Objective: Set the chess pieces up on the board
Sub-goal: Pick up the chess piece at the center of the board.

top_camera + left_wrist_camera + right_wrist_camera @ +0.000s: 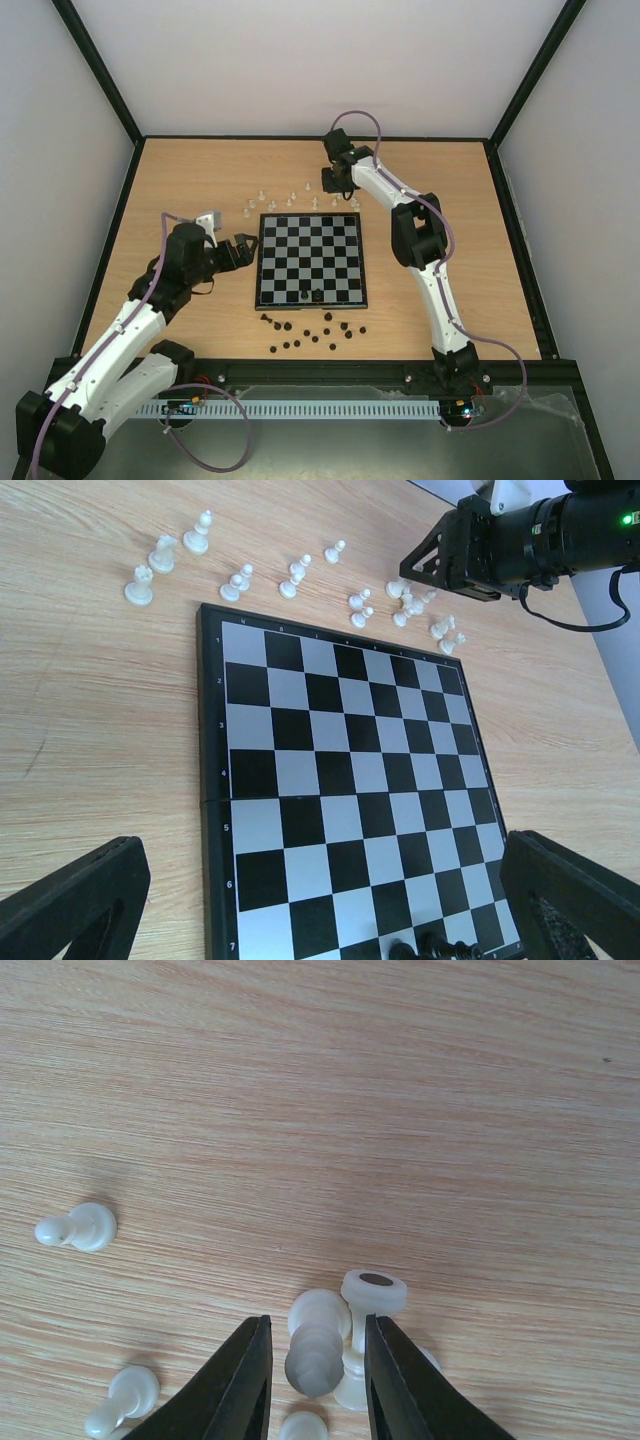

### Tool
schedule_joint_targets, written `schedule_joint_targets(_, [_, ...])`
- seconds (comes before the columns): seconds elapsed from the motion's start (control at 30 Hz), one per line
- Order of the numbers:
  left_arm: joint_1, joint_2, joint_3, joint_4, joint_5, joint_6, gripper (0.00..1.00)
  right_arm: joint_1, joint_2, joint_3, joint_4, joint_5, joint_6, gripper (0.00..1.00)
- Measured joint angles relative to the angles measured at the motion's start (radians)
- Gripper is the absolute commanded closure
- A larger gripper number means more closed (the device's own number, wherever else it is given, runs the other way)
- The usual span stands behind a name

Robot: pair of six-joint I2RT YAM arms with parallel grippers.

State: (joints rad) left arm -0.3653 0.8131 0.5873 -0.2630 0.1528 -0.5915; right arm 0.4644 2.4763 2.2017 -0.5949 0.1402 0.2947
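**Chess pieces (290, 203) are left mostly off the board (310, 250).**
The left claw (243, 250) is held wide open beside the board. The right claw (317, 1332) is set narrowly around a white piece (314, 1358) on the tabletop (300, 1110); a grip cannot be told.

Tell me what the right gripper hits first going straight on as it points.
The right gripper would most likely meet the upright white piece between its jaws, a toppled white piece beside it; then the table. Depth is unclear.
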Motion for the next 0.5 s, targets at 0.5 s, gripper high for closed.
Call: schedule_joint_targets(0.5, [0.000,0.013,0.000,0.011,0.000,0.000,0.01,0.000,0.019,0.017,0.007,-0.001,-0.003,0.85])
